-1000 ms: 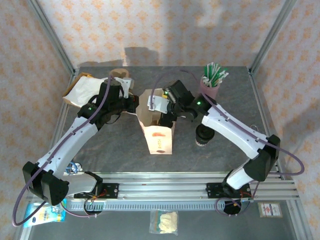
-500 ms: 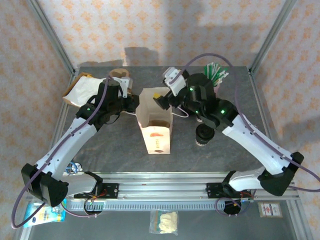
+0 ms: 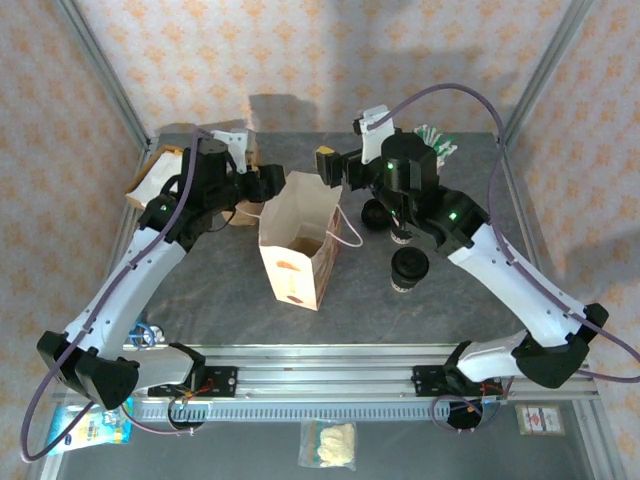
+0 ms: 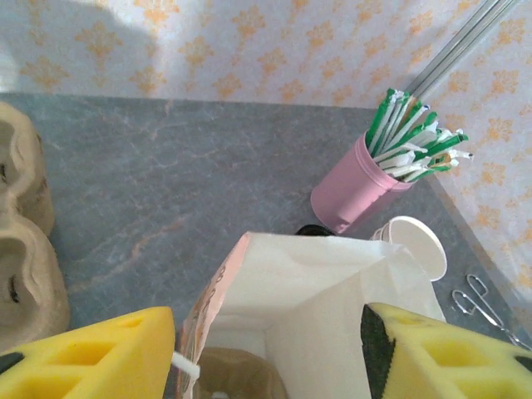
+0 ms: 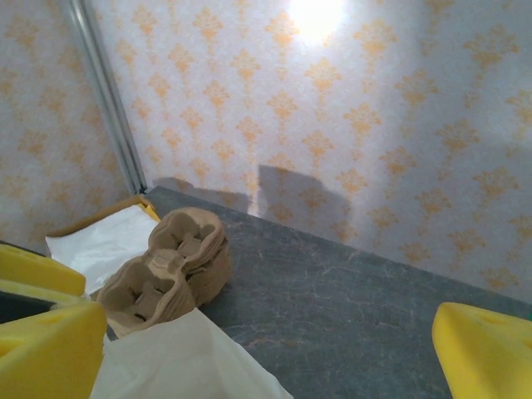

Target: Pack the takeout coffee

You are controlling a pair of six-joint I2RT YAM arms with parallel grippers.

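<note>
The takeout coffee point(image 3: 409, 268), a small cup under a black lid, stands on the table right of the paper bag point(image 3: 295, 245). The bag is open at the top and stands upright; something brown lies at its bottom point(image 4: 241, 374). My left gripper point(image 3: 265, 185) hovers open at the bag's upper left edge. In the left wrist view its yellow fingers point(image 4: 100, 357) straddle the bag's mouth point(image 4: 332, 283), and the string handle touches the left one. My right gripper point(image 3: 335, 170) is open above the bag's far right corner, holding nothing, with the bag's rim point(image 5: 183, 357) below it.
A stack of brown cup carriers point(image 5: 170, 266) and a tray of white paper point(image 5: 104, 241) sit at the back left. A pink holder of straws point(image 4: 353, 187), white paper cups point(image 4: 413, 241) and a loose black lid point(image 3: 375, 215) stand at the back right. Frame posts rise at the corners.
My right gripper has come up out of the bag and moved back. My left gripper has opened off the bag's edge and risen. The bag has turned and shifted a little to the left.
</note>
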